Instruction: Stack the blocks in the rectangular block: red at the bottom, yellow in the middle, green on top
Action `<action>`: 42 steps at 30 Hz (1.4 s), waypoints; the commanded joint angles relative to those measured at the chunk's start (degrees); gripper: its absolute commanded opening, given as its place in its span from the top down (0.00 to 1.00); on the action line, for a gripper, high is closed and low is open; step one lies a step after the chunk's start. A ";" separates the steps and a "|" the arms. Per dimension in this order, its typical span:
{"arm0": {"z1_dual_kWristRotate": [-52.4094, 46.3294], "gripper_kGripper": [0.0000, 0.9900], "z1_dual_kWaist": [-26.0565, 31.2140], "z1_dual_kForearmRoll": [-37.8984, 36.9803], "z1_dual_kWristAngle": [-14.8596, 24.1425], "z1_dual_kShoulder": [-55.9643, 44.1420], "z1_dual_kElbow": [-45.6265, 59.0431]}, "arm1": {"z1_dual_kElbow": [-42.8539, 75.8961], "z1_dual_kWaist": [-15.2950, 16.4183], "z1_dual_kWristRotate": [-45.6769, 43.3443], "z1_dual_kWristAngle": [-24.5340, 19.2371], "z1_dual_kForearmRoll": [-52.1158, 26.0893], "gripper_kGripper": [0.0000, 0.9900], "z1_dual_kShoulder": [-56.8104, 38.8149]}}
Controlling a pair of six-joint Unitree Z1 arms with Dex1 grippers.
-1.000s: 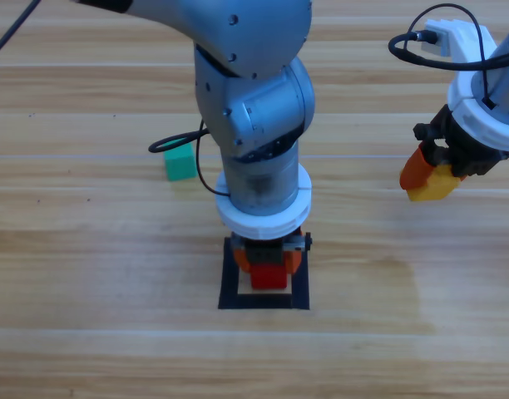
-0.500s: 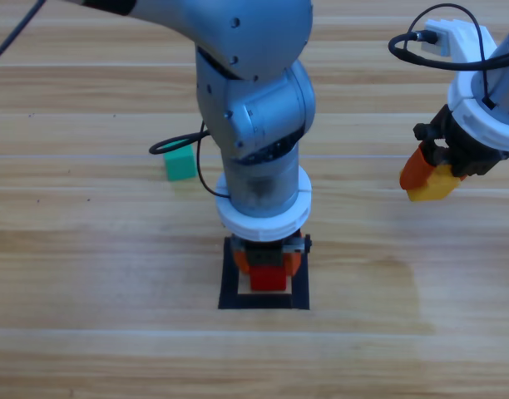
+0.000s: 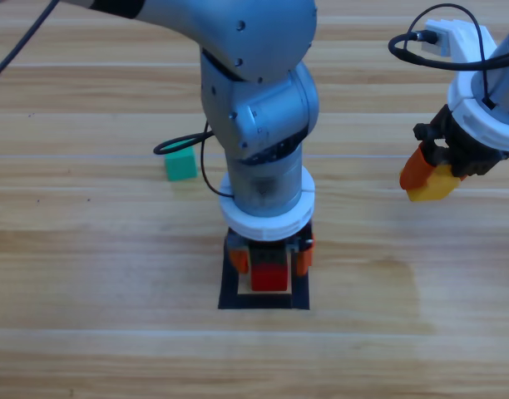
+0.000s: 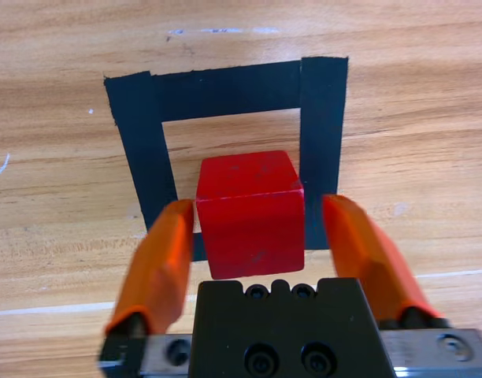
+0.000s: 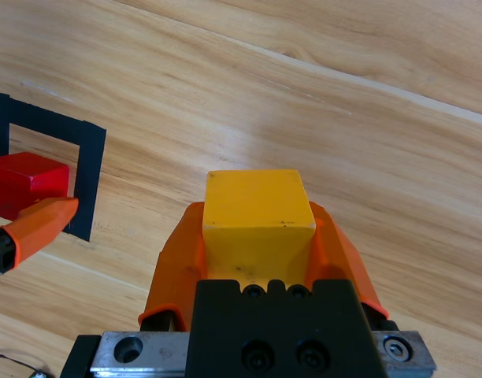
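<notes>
While red cube [image 4: 250, 213] sits square in tape outline [image 4: 324, 142], left end effector [image 4: 257, 236] open astride it

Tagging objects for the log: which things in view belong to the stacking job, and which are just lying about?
Job:
red cube, between the open left gripper
tape square
yellow cube, held by the right gripper
green cube, on the table

Lying about:
nothing
</notes>
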 commanded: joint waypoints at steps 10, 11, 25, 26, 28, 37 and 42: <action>1.60 0.00 -1.13 6.01 3.26 -5.36 -4.99 | 0.99 6.30 0.29 -8.50 0.60 0.97 -0.17; 2.04 0.00 -0.52 9.17 3.96 -5.88 -8.33 | 0.99 7.26 0.46 -9.56 0.60 0.97 -0.43; 29.90 0.00 26.02 22.09 3.08 -14.58 -15.45 | -27.57 17.46 12.68 -11.66 26.26 0.96 10.55; 32.09 0.00 27.96 21.39 2.73 -13.71 -15.36 | -31.09 18.07 13.56 -11.40 28.81 0.96 12.49; 36.66 0.00 31.47 20.69 2.11 -11.86 -15.97 | -36.98 19.30 15.23 -10.70 32.24 0.96 15.39; 44.13 0.00 39.21 19.28 -0.79 -10.72 -14.74 | -42.78 21.24 21.03 -7.09 33.64 0.95 21.45; 44.49 0.00 40.26 19.28 -1.58 -10.72 -13.95 | -47.53 22.73 23.49 -6.83 35.58 0.95 24.09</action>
